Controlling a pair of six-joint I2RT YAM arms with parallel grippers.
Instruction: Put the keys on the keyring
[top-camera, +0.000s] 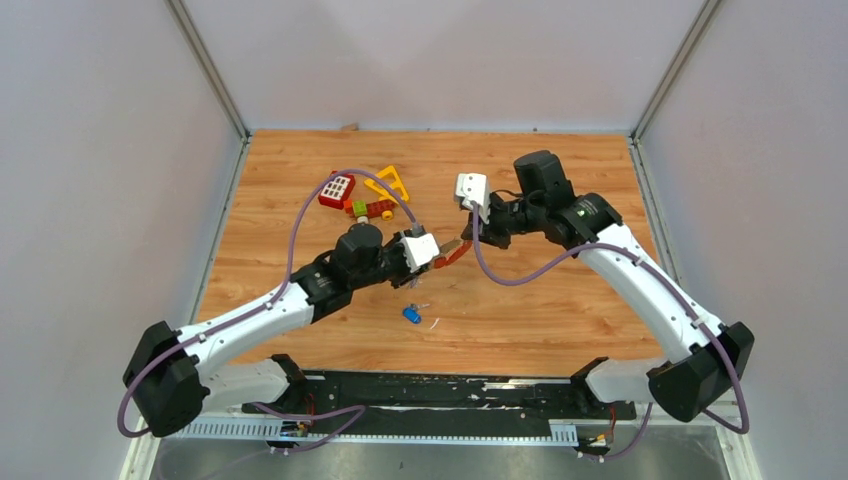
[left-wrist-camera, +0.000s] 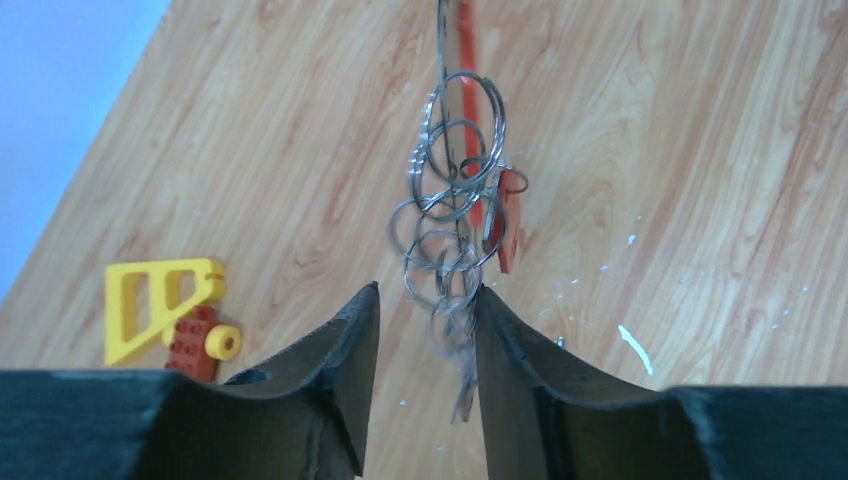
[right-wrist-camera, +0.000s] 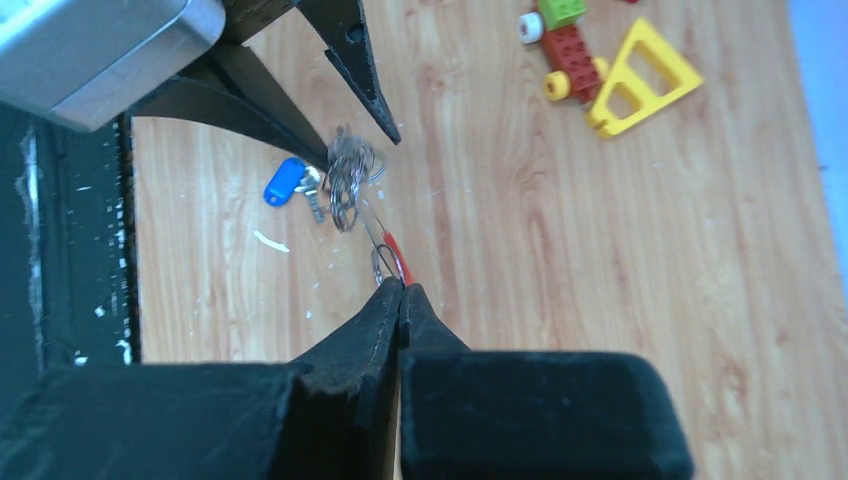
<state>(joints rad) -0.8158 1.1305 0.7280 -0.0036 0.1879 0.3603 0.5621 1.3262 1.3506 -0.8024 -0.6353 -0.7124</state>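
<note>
The keyring is a red clip (top-camera: 452, 253) with a bunch of silver rings (left-wrist-camera: 450, 200), held in the air between my two grippers. My right gripper (right-wrist-camera: 402, 285) is shut on the red clip's end (right-wrist-camera: 395, 252), next to one ring. The ring bunch (right-wrist-camera: 345, 175) hangs between the fingers of my left gripper (left-wrist-camera: 427, 290), whose jaws stand apart around it. A red plastic key head (left-wrist-camera: 510, 225) hangs on the rings. The blue-headed key (top-camera: 411, 314) lies loose on the table below; it also shows in the right wrist view (right-wrist-camera: 283, 182).
A red square block with white buttons (top-camera: 337, 190), a yellow triangular frame (top-camera: 390, 182) and a row of red, green and yellow blocks (top-camera: 370, 209) lie behind the left gripper. A black rail (top-camera: 440, 395) runs along the table's near edge.
</note>
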